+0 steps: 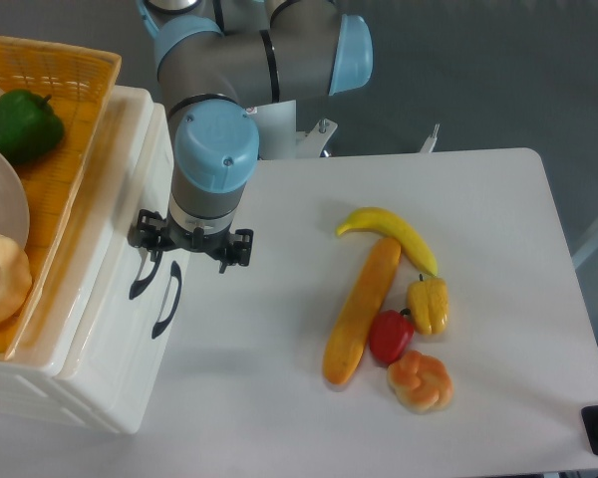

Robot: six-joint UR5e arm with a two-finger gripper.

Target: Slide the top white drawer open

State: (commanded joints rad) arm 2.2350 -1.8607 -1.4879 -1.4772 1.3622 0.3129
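The top white drawer (pixel 130 214) sits at the left of the table (pixel 498 299), as the upper front of a glossy cream-white cabinet (pixel 70 388), and its panel lies nearly flush with the lower drawer front (pixel 130 339). Its curved black handle (pixel 140 280) is just beside the lower handle (pixel 165 299), which is set slightly further out. The gripper (pixel 191 244) points down directly over the upper end of the top handle; the wrist and fingers are viewed from above, and the fingers are spread, not clamped on the handle. An orange woven basket (pixel 65 119) rests on the cabinet top and holds a green bell pepper (pixel 20 124), a white plate (pixel 2 214) and a doughnut (pixel 0 279). Well apart to the right, on the table surface, lie a banana (pixel 391 235), a long orange vegetable (pixel 361 311), a small yellow pepper (pixel 430 305), a red pepper (pixel 391 336) and an orange pastry-like item (pixel 420 381), grouped closely.
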